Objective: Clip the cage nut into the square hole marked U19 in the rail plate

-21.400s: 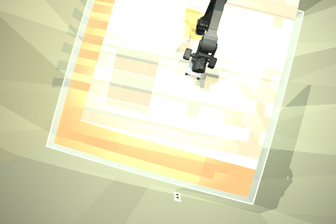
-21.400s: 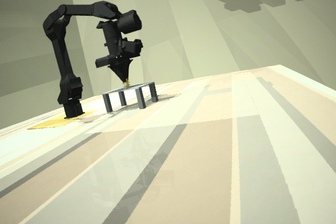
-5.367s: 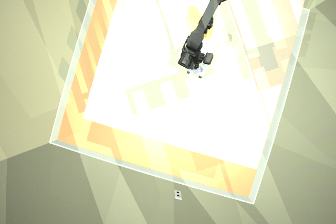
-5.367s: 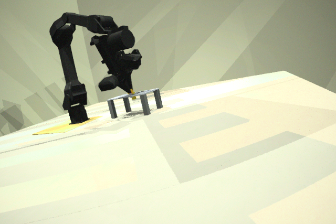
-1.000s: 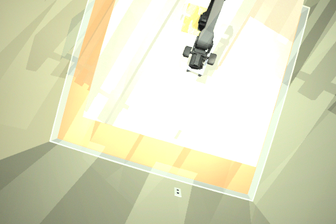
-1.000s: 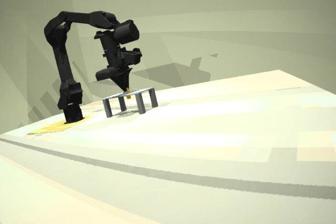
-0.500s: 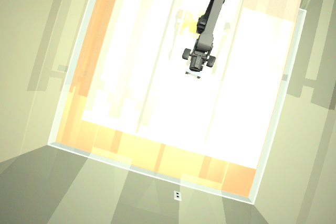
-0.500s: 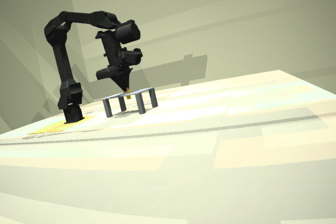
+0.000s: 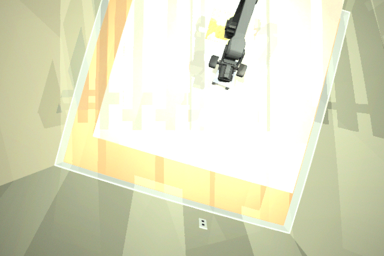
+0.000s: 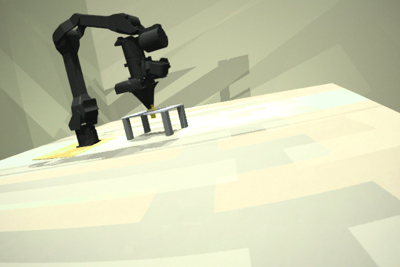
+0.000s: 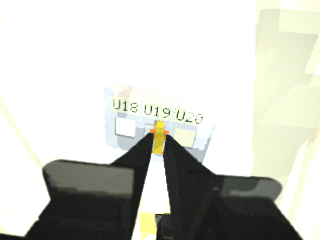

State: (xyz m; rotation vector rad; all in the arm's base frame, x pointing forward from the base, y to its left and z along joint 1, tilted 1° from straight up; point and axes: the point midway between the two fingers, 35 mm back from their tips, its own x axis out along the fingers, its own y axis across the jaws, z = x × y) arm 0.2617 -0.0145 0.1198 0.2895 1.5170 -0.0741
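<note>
My end effector [image 10: 150,108] [image 11: 158,138] is nearly closed, its 2 fingertips pinching the nut [image 10: 153,112] [image 11: 159,135] at U19 in the plate [image 9: 221,85] [image 10: 174,107] [image 11: 111,138], and the nut's lower part shows beneath the plate. I judge I'm on the insertion step: next I should check that the flanges sit on top and both wings are through, then open gently and back straight up, touching nothing.

There are one arm [image 9: 246,14] [image 10: 93,20], one yellow nut [image 10: 153,112] [image 11: 159,137], one rail plate [image 10: 166,108] [image 11: 111,137], four legs [image 10: 167,123] (all gray), three printed labels [image 11: 157,110] and one wall outlet [image 9: 203,223].
</note>
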